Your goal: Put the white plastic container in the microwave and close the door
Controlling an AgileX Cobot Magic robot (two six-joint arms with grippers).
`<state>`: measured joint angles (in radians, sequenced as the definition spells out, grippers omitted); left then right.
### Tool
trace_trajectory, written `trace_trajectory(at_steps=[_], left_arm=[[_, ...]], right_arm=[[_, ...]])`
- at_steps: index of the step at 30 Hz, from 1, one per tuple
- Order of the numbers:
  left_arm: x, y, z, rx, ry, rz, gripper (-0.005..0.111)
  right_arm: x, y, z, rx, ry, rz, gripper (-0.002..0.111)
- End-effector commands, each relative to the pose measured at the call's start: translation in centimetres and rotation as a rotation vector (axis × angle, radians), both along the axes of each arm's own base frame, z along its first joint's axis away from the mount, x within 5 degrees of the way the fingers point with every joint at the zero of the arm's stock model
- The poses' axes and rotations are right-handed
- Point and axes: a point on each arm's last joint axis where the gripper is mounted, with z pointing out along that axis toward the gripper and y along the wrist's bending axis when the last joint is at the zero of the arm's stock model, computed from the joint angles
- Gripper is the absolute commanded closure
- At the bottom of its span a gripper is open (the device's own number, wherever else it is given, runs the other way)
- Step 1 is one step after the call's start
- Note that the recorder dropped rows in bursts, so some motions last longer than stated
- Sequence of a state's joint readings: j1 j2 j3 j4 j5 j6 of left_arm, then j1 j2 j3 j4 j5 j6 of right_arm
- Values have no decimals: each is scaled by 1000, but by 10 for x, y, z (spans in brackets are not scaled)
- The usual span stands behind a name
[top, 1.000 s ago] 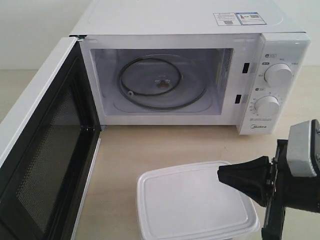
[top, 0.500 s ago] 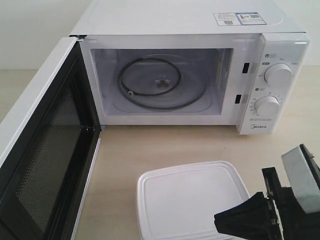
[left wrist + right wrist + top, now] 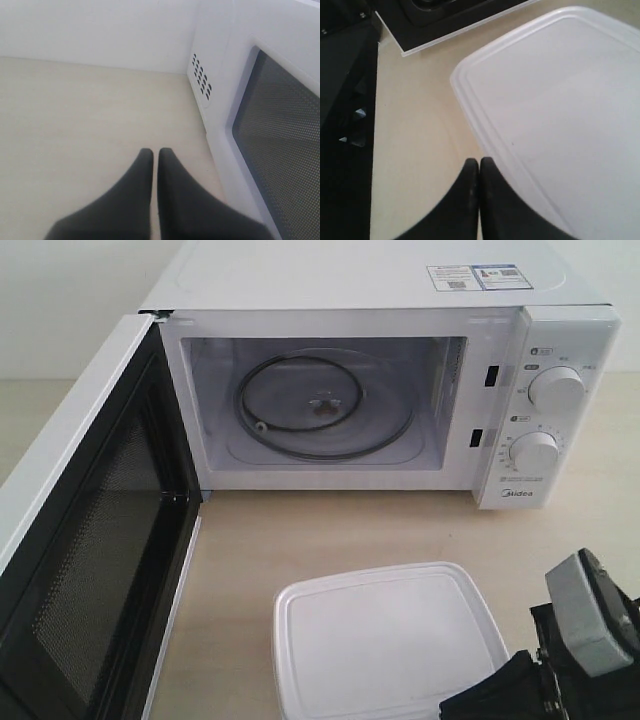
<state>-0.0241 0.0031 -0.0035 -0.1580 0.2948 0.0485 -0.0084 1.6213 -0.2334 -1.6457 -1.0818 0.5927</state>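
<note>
While the door [image 3: 90, 540] stands wide open: the first half of the job looks undone to me, as nothing sits on the glass turntable [image 3: 325, 405].
White plastic container [image 3: 385, 645]: it lies flat on the desk [image 3: 330, 525], lid on, at the near edge, in front of the microwave [image 3: 350, 280] and apart from it.
Right gripper [image 3: 479, 166]: the fingers are pressed together with nothing between them. The tips are low over the desk, just beside the container's rim at its near right corner.
Left gripper [image 3: 152, 154]: it is closed to a sliver and empty, over bare desk on the outer side of the door, near the vented side wall.
Main risk: if I drive the right arm forward with the fingers shut, I expect a shove, not a grasp. The box could skate toward the door or turn askew.
Grip risk: the lid is broad and smooth, so I judge I would have to take the box by its rim. A pinch at one corner may let it tilt and slip.
Entry risk: the box could catch on the sill of the cavity if I carry it in too low.
Door risk: a push from the left arm too soon would swing the door into the box or the right arm.
In the way: only the open door, reaching toward the near left corner. The desk between box and cavity is bare.
Around: two knobs [image 3: 557, 390] and top stickers [image 3: 475, 277], both clear of the route.
</note>
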Motion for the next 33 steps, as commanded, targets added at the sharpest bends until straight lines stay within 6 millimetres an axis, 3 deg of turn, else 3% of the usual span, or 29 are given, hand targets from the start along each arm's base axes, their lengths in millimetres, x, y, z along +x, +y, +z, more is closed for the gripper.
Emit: trace_trajectory(at_steps=[1,6,11,16,27,33], left_arm=[[0,0,-1,-3,1,2,102],[0,0,-1,-3,1,2,102],[0,0,-1,-3,1,2,102],[0,0,-1,-3,1,2,102],[0,0,-1,-3,1,2,102],[0,0,-1,-3,1,2,102]], right_arm=[[-6,7,-9,-47,63,52,109],[3,9,-14,-125,159,-8,109],[14,3,-21,-205,182,-179,109],[35,1,-17,-166,170,-376,109],[86,1,4,-139,72,-486,109],[97,2,2,-134,82,-508,109]])
